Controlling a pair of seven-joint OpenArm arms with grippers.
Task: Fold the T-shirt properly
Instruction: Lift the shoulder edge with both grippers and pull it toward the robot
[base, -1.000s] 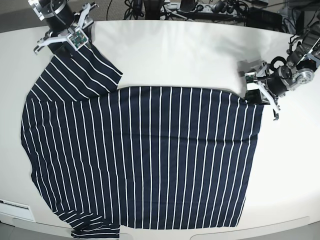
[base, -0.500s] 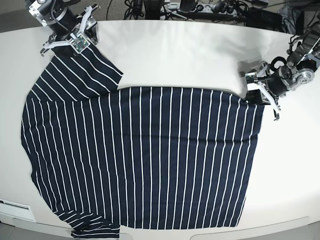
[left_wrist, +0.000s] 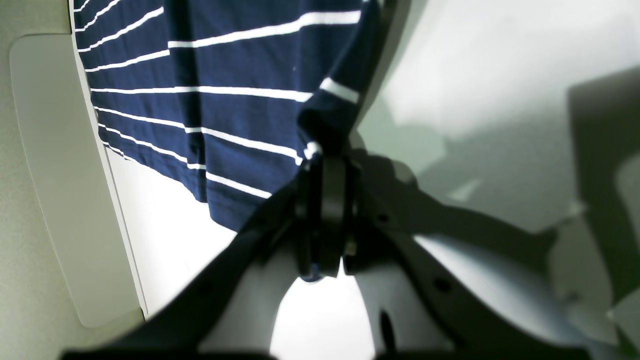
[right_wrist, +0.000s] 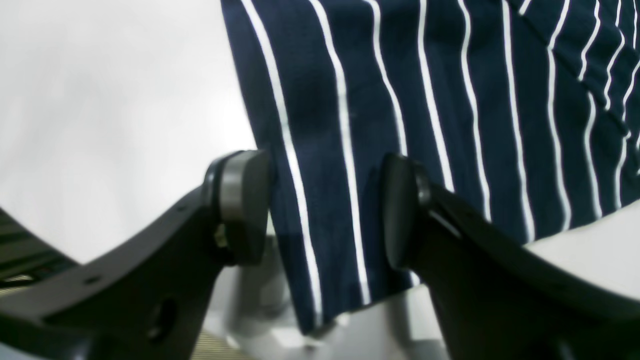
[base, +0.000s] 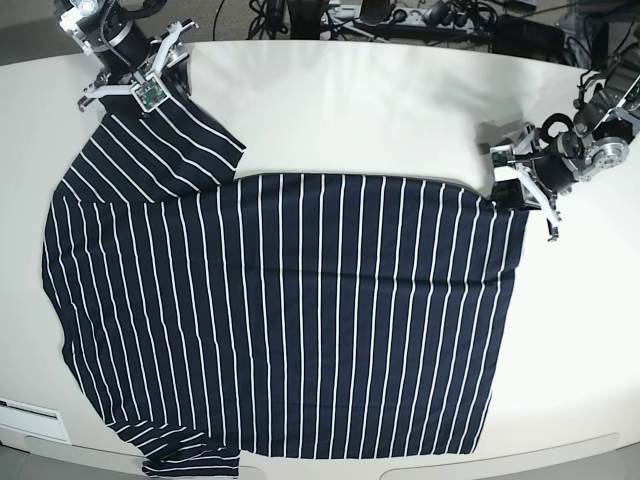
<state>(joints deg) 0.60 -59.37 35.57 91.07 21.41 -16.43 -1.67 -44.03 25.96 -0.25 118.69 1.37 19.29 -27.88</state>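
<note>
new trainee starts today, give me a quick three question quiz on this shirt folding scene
1. True or false: the left gripper is shut on the hem corner of the striped T-shirt.
2. How do the right gripper's jaws stand? A) wide apart, with the sleeve edge between them B) clamped on the collar C) out of view
3. Fill in: the T-shirt lies spread flat on the white ____.

Key:
1. True; a bunched bit of cloth sits in its closed jaws.
2. A
3. table
</note>
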